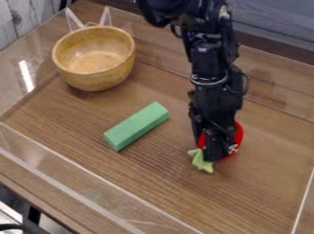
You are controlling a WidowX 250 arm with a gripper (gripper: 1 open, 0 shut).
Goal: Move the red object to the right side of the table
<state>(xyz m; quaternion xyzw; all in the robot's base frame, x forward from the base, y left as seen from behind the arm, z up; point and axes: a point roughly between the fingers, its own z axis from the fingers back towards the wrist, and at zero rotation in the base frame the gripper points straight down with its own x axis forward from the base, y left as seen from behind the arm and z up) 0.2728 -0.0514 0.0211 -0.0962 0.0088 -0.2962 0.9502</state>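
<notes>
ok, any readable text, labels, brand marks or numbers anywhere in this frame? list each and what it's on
None readable.
Round wooden bowl: plain, no marking.
Green rectangular block: plain faces, no print.
Small red strawberry-like toy with green leaves: no label visible; partly hidden by the gripper.
Black robot arm and gripper: no legible brand or number at this resolution.
Brown wood-grain table with clear acrylic walls: no stickers or signs.

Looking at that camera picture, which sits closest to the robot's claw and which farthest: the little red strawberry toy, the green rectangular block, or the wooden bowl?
1. Small red strawberry-like toy, right at the black gripper, which is shut on it at the right side.
2. Green rectangular block, to the gripper's left, mid-table.
3. Round wooden bowl, far back left corner.
</notes>
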